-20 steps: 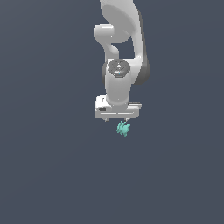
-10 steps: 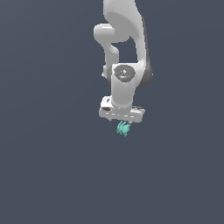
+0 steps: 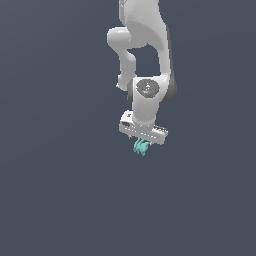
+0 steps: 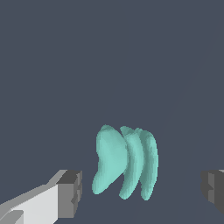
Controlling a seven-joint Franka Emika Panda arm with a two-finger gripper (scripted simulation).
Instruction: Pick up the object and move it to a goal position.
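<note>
The object (image 3: 141, 147) is a tiny teal lobed thing with several finger-like prongs, seen just below the white arm's hand in the exterior view. In the wrist view the object (image 4: 124, 162) stands between the two grey fingertips. My gripper (image 4: 141, 192) is open around it. One fingertip (image 4: 70, 193) has a narrow gap to the object, and the other fingertip (image 4: 213, 191) stands well apart from it. In the exterior view my gripper (image 3: 142, 141) sits right over the object, whose top is partly hidden by the hand.
A plain dark grey-blue surface fills both views. The white arm (image 3: 145, 50) rises above the hand to the upper edge of the exterior view.
The hand has shifted slightly down and toward the exterior view's right over the object. The object has stayed about where it was.
</note>
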